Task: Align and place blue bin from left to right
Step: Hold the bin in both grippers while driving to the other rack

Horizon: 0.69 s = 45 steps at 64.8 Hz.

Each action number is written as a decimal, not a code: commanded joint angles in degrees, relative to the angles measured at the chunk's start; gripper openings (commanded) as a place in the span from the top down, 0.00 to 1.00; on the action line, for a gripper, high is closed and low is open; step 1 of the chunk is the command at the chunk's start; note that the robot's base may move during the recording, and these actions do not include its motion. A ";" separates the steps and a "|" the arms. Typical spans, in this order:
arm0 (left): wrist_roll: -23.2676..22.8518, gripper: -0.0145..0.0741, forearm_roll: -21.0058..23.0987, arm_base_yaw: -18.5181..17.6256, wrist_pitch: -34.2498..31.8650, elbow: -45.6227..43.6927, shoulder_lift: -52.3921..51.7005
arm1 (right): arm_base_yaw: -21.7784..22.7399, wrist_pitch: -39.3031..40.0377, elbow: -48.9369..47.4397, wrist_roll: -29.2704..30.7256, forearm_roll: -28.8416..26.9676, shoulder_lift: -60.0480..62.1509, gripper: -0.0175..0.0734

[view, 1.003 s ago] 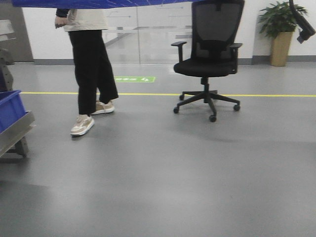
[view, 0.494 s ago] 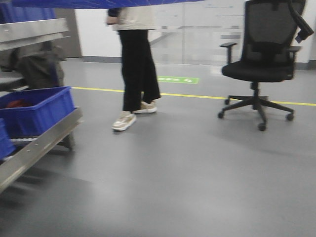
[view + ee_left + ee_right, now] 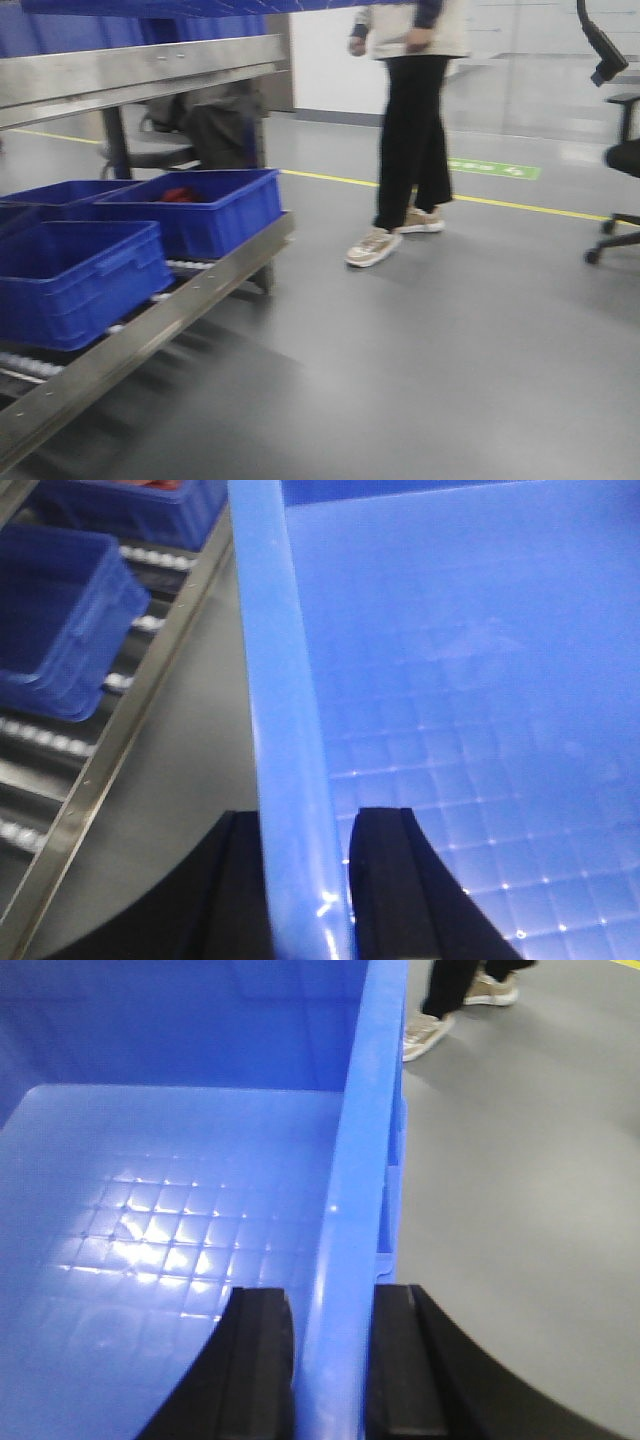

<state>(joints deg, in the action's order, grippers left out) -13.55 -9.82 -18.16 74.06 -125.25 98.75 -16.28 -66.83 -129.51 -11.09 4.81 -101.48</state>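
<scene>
I hold the blue bin off the floor between both grippers; in the front view only its underside shows, as a strip along the top edge. In the left wrist view the bin's gridded floor and left rim fill the middle and right of the frame, and my left gripper is shut on that rim, one finger inside and one outside. My right gripper is shut the same way on the bin's right rim, above the empty bin floor.
A metal roller rack stands at the left with darker blue crates on it, one holding something red. A steel shelf runs above. A person stands ahead; an office chair is at far right.
The front view has swung left: the chair slid to the right edge, the person moved right across the frame, and the rack with its dark crates came into view. Both grippers stay on the bin.
</scene>
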 commanded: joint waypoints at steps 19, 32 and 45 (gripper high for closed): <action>0.91 0.85 0.22 -0.40 -4.80 -1.04 -1.48 | -0.39 6.06 -1.30 1.75 -0.38 1.48 0.89; 0.91 0.85 0.22 -0.40 -4.80 -1.04 -1.48 | -0.39 6.06 -1.30 1.75 -0.38 1.48 0.89; 0.91 0.85 0.22 -0.40 -4.80 -1.04 -1.48 | -0.39 6.06 -1.30 1.75 -0.38 1.48 0.89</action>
<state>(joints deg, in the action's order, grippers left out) -13.55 -9.93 -18.16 74.06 -125.25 98.75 -16.28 -66.83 -129.51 -11.09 4.70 -101.48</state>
